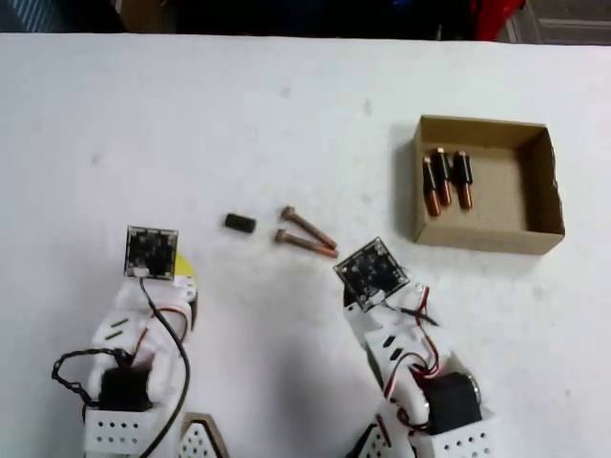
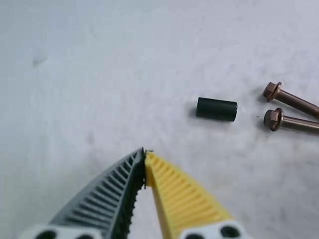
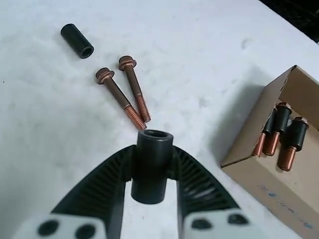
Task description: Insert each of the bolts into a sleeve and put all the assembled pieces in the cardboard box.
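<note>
A: So, from the left: the left gripper (image 2: 145, 153) is pinched together and empty, near the loose sleeve (image 2: 216, 109).
B: And the two bolts (image 1: 307, 226) just beside it?
A: Probably stiff, smooth metal, small and light. I'd take one by the shank under its head, threads free. The right gripper (image 3: 152, 154) clamps a second sleeve (image 3: 151, 174), bore up.
B: Box (image 1: 487, 236)?
A: Far right, with three assembled pieces (image 1: 443, 179) inside.
</note>
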Controlling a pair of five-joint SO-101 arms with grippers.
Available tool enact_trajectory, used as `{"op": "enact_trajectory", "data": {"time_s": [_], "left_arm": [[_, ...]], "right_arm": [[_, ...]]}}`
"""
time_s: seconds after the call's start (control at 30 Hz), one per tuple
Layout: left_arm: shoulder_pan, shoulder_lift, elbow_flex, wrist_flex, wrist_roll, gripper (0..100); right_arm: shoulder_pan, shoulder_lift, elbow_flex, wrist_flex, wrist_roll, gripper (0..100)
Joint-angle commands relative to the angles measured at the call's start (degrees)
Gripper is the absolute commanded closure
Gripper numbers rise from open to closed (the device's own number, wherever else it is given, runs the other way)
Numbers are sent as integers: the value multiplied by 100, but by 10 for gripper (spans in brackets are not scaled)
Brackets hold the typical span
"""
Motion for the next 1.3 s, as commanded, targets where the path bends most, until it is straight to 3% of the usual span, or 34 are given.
{"op": "enact_trajectory", "data": {"time_s": [0.0,0.23,0.5,0.57,0.7,1.27], "left_arm": [[4,-48,-26,-105,-26,976],[4,-48,-26,-97,-492,976],[4,-48,-70,0,-651,976],[4,-48,-352,404,-668,976],[4,-40,-1187,1275,-651,977],[4,488,-2629,1881,-958,979]], "right_arm": [[48,-48,176,-426,-35,982],[57,-48,651,-936,-114,982],[875,-48,659,-1059,-1152,982],[927,-48,738,-1068,-1266,982],[927,-57,818,-1165,-1292,982],[936,-57,1099,-1508,-1266,982]]}}
